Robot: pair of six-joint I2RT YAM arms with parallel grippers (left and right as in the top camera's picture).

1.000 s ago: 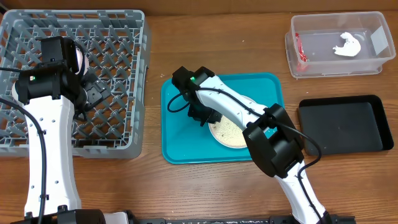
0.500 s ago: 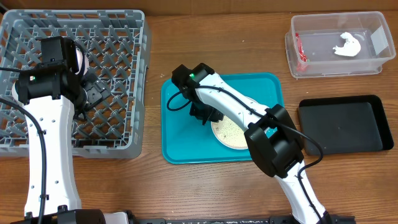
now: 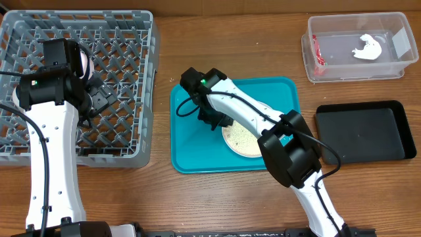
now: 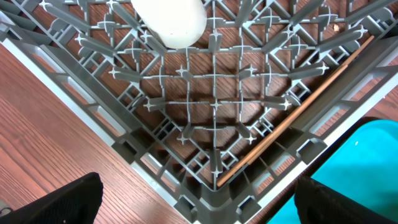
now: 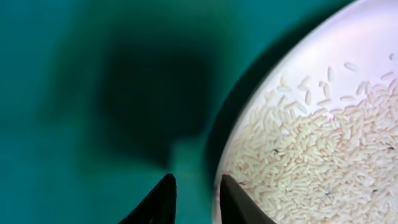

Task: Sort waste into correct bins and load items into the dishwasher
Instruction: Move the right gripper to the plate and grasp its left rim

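Two arms, one plate of rice

Left gripper (image 4: 205,205) hangs wide open over the grey dish rack (image 3: 131,148), where a white cup (image 4: 171,18) sits among the pegs. Right gripper (image 5: 199,196) is low on the teal tray (image 3: 191,155), its jaws narrow at the left rim of the small plate (image 3: 245,139) covered in rice (image 5: 323,162). Whether they pinch that rim I cannot tell. Far right, the clear tub (image 3: 355,74) holds the red wrapper (image 3: 318,56) and the tissue (image 3: 367,47). The black tray (image 3: 362,135) lies nearer.
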